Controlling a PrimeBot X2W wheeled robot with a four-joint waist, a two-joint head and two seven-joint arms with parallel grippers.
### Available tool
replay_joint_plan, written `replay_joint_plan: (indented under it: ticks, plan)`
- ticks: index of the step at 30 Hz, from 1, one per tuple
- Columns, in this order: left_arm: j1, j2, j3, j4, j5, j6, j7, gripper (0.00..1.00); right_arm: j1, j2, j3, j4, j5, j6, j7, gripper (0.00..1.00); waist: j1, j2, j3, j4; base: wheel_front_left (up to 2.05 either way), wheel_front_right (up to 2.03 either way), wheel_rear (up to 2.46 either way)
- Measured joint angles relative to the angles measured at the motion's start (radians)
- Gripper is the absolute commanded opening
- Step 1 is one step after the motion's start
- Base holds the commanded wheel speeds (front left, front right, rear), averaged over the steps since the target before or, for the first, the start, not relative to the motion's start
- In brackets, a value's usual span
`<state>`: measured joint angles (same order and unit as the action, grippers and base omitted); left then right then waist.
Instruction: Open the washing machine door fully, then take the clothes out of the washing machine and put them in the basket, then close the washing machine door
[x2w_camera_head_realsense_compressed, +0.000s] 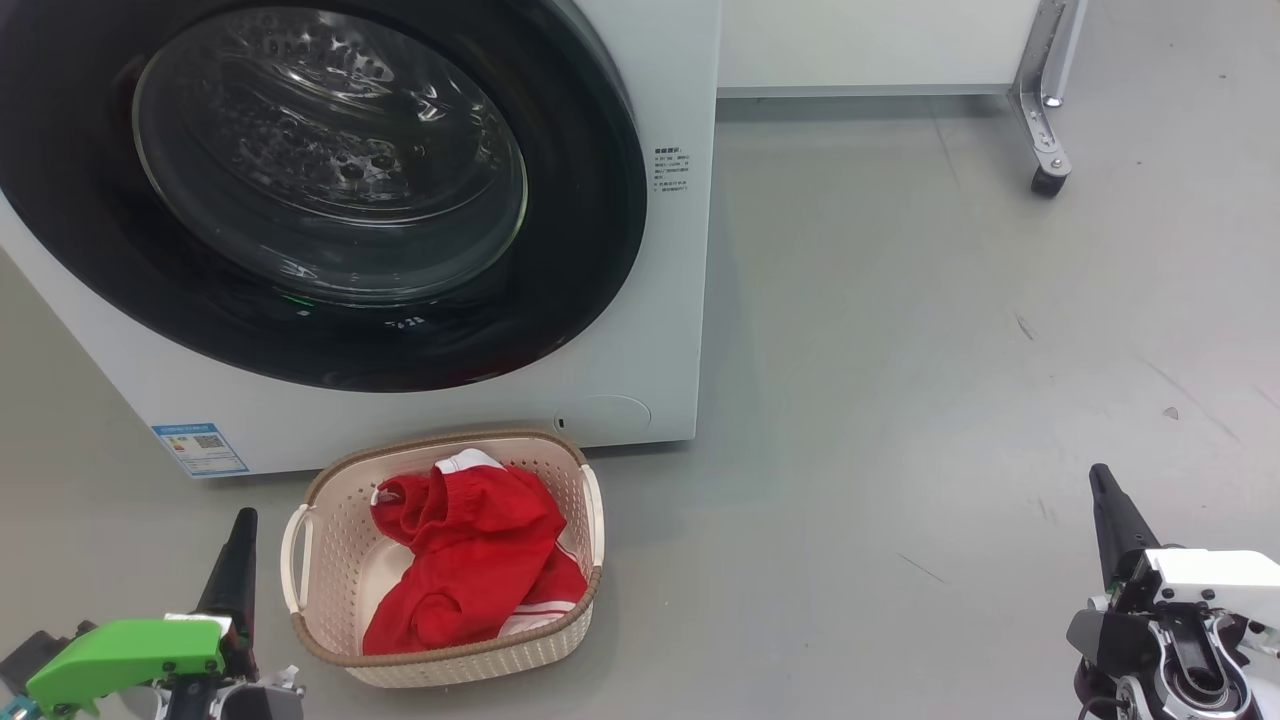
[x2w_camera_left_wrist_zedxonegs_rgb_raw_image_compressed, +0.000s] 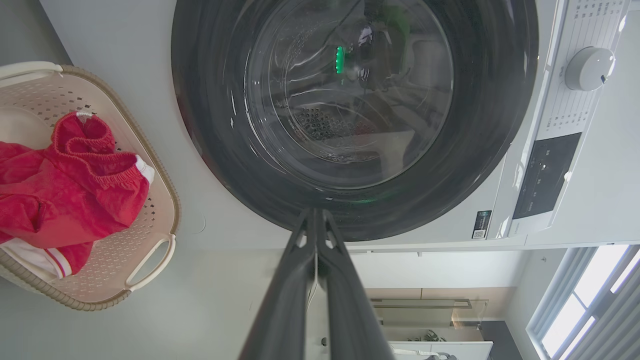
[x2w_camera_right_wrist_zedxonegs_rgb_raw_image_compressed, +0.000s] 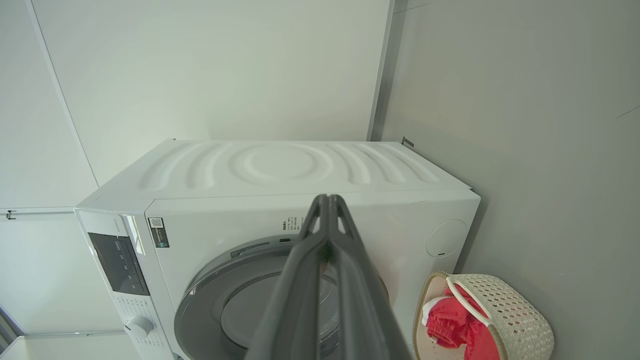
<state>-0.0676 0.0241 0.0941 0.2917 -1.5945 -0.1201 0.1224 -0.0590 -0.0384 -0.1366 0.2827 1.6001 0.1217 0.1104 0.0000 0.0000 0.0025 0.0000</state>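
Note:
The white washing machine (x2w_camera_head_realsense_compressed: 640, 330) fills the upper left of the head view, and its round black-rimmed door (x2w_camera_head_realsense_compressed: 320, 190) lies shut flat against the front. The red clothes (x2w_camera_head_realsense_compressed: 470, 560) lie in the cream basket (x2w_camera_head_realsense_compressed: 585, 505) on the floor just before the machine. My left gripper (x2w_camera_head_realsense_compressed: 240, 525) is at the lower left, shut and empty, beside the basket's left handle. My right gripper (x2w_camera_head_realsense_compressed: 1100, 480) is at the lower right, shut and empty, far from the basket. The left wrist view shows the door (x2w_camera_left_wrist_zedxonegs_rgb_raw_image_compressed: 350, 100), the basket (x2w_camera_left_wrist_zedxonegs_rgb_raw_image_compressed: 150, 260) and the clothes (x2w_camera_left_wrist_zedxonegs_rgb_raw_image_compressed: 65, 190).
Grey floor (x2w_camera_head_realsense_compressed: 950, 350) spreads to the right of the machine. A white cabinet on a metal leg with a caster (x2w_camera_head_realsense_compressed: 1045, 180) stands at the back right. The machine's dial (x2w_camera_left_wrist_zedxonegs_rgb_raw_image_compressed: 590, 67) and dark panel (x2w_camera_left_wrist_zedxonegs_rgb_raw_image_compressed: 545, 175) are in the left wrist view.

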Motion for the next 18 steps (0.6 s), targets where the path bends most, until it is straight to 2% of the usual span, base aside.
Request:
replay_joint_plan:
  ticks: [18]
  plan:
    - [0.000, 0.000, -0.001, -0.008, 0.000, 0.000, 0.000, 0.00, -0.001, 0.000, 0.000, -0.001, 0.000, 0.000, 0.000, 0.00, 0.0000, 0.0000, 0.000, 0.000, 0.00, 0.00, 0.00]
